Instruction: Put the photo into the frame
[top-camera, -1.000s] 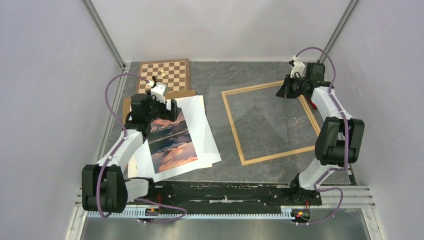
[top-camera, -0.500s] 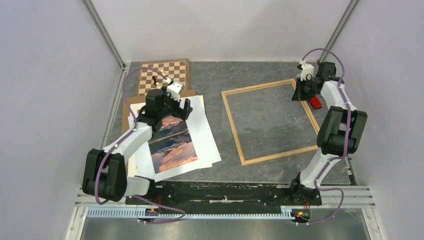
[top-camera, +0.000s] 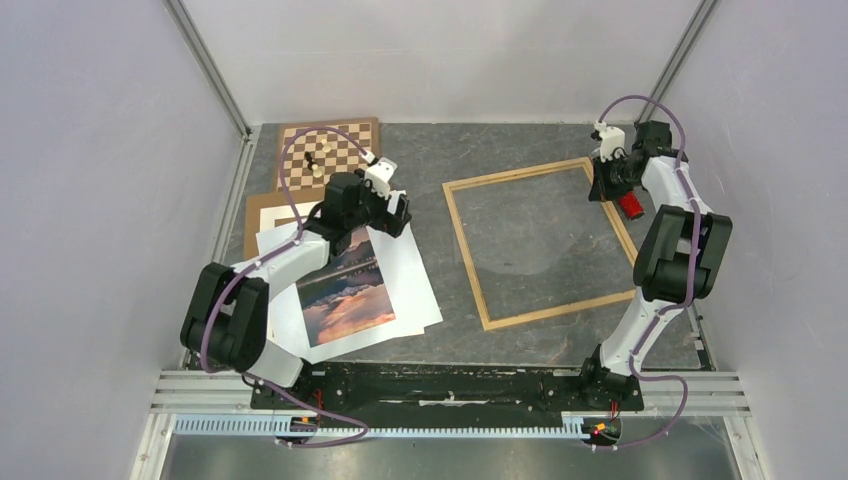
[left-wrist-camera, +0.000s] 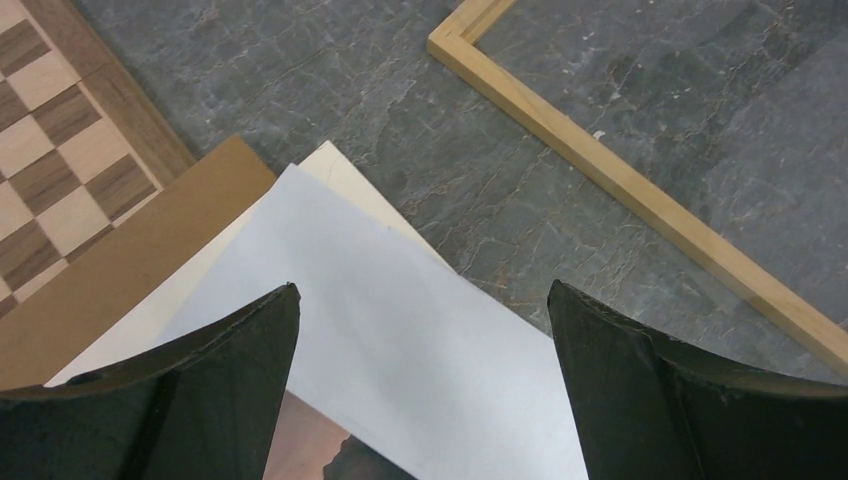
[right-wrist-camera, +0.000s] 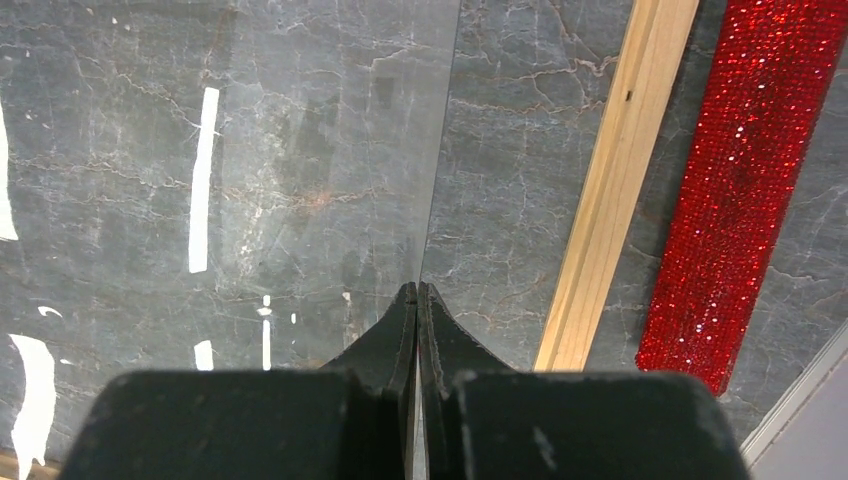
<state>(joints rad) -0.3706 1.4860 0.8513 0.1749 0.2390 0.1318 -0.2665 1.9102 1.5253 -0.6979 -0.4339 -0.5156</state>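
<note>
At the far left of the bench (top-camera: 520, 140) a chessboard (top-camera: 330, 150) is seen. Nearer, the photo (top-camera: 345, 295) lies on white sheets (top-camera: 410, 270). The left hand (left-wrist-camera: 421, 300) is spread wide above their far edge, gripping nothing. To the right, the frame (top-camera: 465, 250) lies flat. At its far right corner the right hand (right-wrist-camera: 417, 290) is pinched on the edge of a clear pane (right-wrist-camera: 300, 150).

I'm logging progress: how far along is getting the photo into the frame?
Done: nothing yet; the photo lies on the white sheets, apart from the frame. In hand: the left gripper hovers open at the photo's far end; the right gripper is shut at the edge of a glass pane held above the frame. Left: grasp the photo, carry it across, lay it in the frame.
</note>
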